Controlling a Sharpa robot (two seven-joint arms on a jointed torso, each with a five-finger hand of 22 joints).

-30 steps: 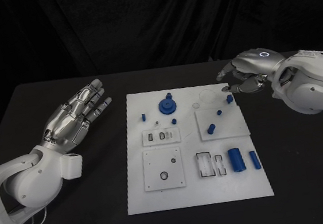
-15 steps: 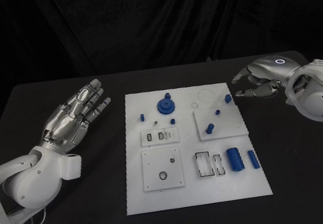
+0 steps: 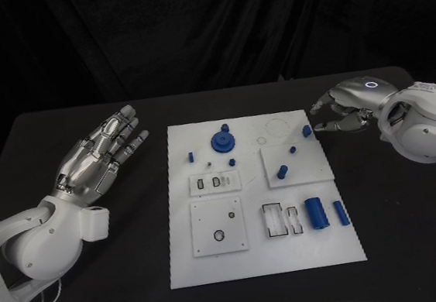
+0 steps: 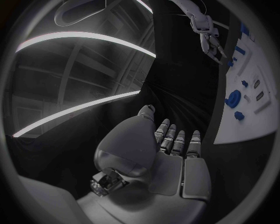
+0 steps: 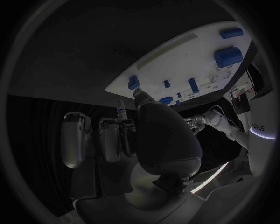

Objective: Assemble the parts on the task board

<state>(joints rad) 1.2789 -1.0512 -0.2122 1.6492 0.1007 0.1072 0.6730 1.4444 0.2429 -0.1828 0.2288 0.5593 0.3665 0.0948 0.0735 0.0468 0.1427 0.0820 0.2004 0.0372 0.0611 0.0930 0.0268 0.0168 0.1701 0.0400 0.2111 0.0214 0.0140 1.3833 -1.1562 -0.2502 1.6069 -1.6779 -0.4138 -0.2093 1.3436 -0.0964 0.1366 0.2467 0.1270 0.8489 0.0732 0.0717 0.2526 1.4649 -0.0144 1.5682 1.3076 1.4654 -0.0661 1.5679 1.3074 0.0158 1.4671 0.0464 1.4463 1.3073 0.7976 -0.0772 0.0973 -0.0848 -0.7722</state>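
Against the frame a second ago, the right hand (image 3: 344, 108) has pulled back from over the board (image 3: 266, 257): then its fingers hung above the board's far right corner, near the small blue peg (image 3: 306, 131); now the hand sits off the board's right edge, over the bare tabletop (image 3: 412, 228), fingers curled in and pointing toward that peg with a gap between. Compared with half a second ago it has barely shifted. The peg stands where it stood, at the board's far right edge. The left hand (image 3: 103, 154) has not changed: held flat above the tabletop to the left of the board, fingers straight and spread, holding nothing.

On the board the parts lie as before: a round blue disc with a post (image 3: 222, 142) at the far middle, a small peg (image 3: 190, 156) to its left, two short pins on the raised plate on the right (image 3: 286, 172), and a blue cylinder (image 3: 317, 214) with a thinner bar (image 3: 341, 213) beside it at the near right.

The right hand's fingers don't seem to pinch anything small; in the right wrist view the thumb tip and index fingertip show with a gap between, and nothing shows between them from the head view. The clear ring outlines at the board's far right are faint.
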